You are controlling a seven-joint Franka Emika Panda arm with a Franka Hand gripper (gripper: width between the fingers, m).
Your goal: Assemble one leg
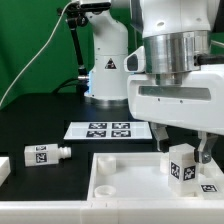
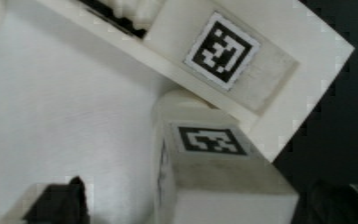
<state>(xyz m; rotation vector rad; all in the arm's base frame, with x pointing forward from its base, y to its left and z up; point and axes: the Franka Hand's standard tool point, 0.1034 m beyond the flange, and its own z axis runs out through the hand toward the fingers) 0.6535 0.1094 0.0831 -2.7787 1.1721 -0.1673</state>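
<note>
A white leg [image 1: 182, 166] with a square tag stands upright on the big white panel [image 1: 120, 185], near the exterior view's right. My gripper [image 1: 184, 150] is straddling it from above. In the wrist view the leg [image 2: 220, 150] lies between the dark fingertips [image 2: 60, 203]. It sits close to one finger, with a clear gap to the other. The gripper [image 2: 194, 208] is open. A second leg [image 1: 42, 156] lies on its side on the black table at the exterior view's left.
The marker board [image 1: 105, 129] lies behind the panel. Another white tagged part [image 2: 229, 50] lies right beside the leg, also seen by the panel's right edge [image 1: 208, 188]. A white piece [image 1: 3, 170] sits at the far left edge. The robot base [image 1: 105, 70] stands behind.
</note>
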